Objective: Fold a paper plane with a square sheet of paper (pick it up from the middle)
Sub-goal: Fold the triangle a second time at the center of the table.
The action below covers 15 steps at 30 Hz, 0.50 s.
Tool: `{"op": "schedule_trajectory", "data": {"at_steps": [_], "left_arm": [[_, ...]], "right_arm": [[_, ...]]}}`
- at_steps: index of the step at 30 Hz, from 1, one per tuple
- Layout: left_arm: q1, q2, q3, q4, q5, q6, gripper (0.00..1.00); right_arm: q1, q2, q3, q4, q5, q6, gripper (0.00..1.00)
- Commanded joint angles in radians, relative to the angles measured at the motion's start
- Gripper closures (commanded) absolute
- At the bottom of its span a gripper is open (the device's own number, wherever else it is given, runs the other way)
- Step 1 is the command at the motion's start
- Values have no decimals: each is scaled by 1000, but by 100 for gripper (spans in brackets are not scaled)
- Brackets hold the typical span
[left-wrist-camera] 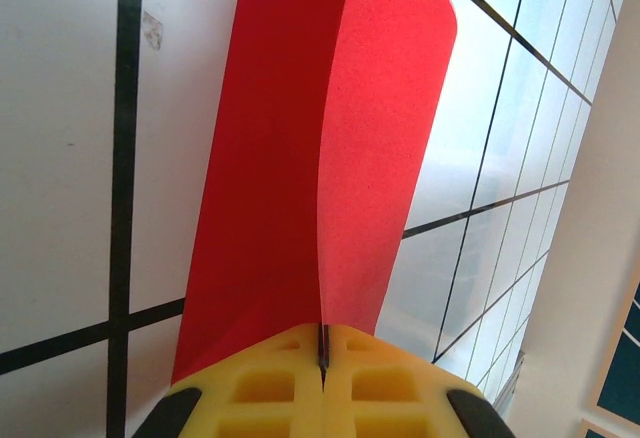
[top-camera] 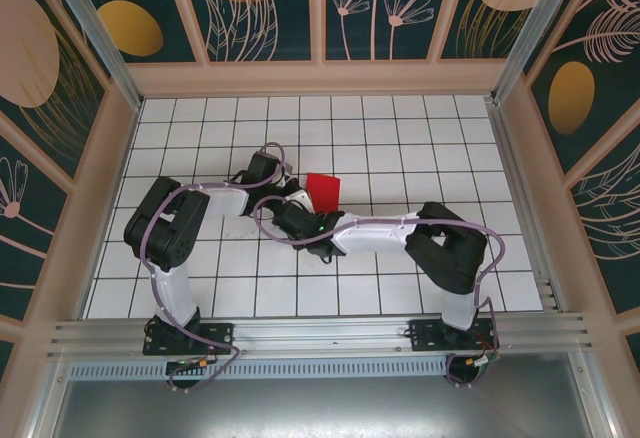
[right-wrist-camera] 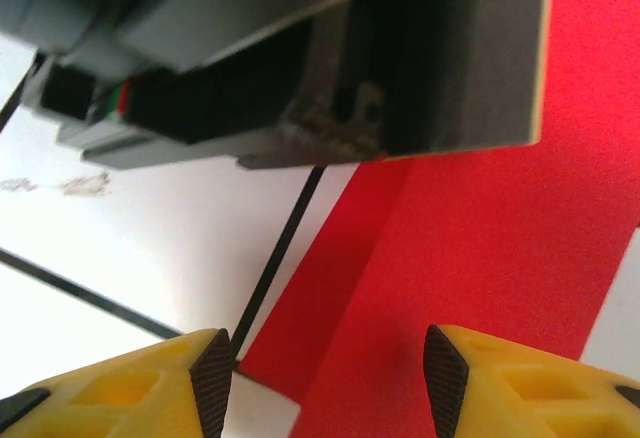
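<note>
The white grid table [top-camera: 400, 138] lies beneath both arms, which meet over its middle. The square sheet of paper [left-wrist-camera: 300, 158], bright red, is doubled into two leaves that run straight out ahead of the left gripper [left-wrist-camera: 323, 343]. Its yellow fingers [left-wrist-camera: 400, 383] are pressed together, pinching the sheet where the leaves meet. The right gripper [right-wrist-camera: 328, 368] hangs with its jaws spread and nothing between them, the red sheet just beyond its tips. The paper looks very light, limp and easily creased, and one leaf bows outward. A flat hold on both leaves, close beside the left gripper's pinch, seems safest.
</note>
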Motion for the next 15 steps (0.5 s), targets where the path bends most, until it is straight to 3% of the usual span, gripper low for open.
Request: {"op": "schedule_trajectory", "data": {"at_steps": [1,6,15], "left_arm": [[6,-9,11,-6,24,16,96],[6,-12,15,-5,25,14,95],[6,-12,16,-10,20,12,95]], "right_arm": [[8,19,32,-51,95,-2,43],[8,14,20,-46,99,5,47],[6,-38,-30,1,76,15,72]]}}
